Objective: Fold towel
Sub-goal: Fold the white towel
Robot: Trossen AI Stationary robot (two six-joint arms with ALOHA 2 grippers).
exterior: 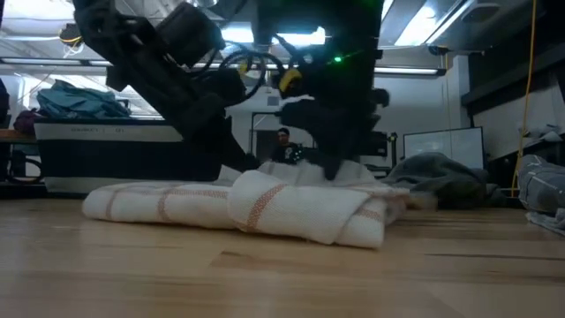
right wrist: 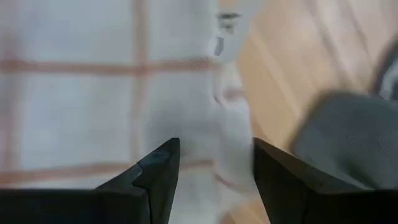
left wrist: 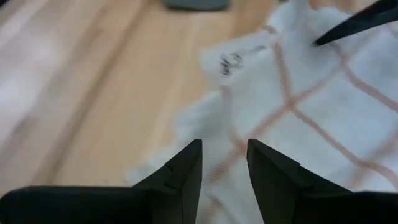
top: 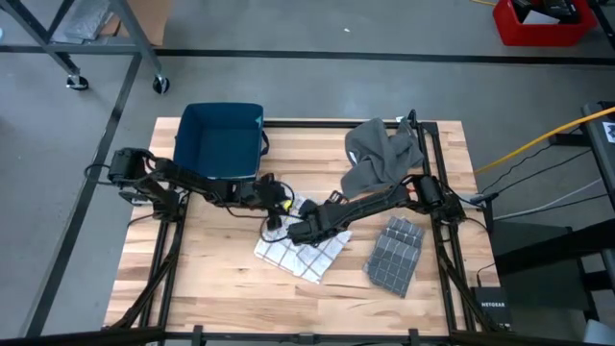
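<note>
The white checked towel [top: 300, 252] is seen lying near the middle of the counter [top: 211, 288], folded into a fairly flat, layered rectangle, with a thick roll along one edge in the low view; a fairly neat fold has already been made. The left gripper [top: 274, 223] is held low at the towel's left far edge, its jaws parted with cloth seen between and past them, though whether anything is pinched cannot be told. The right gripper [top: 304, 231] is held over the towel's far side, its jaws likewise parted above the fabric, with no grip shown.

The task is judged to be at a late stage: the cloth is folded in layers with edges roughly aligned, but flattening is still needed. A grey folded cloth [top: 394, 252], a crumpled grey garment [top: 380, 152] and a blue bin [top: 221, 141] are left untouched nearby.
</note>
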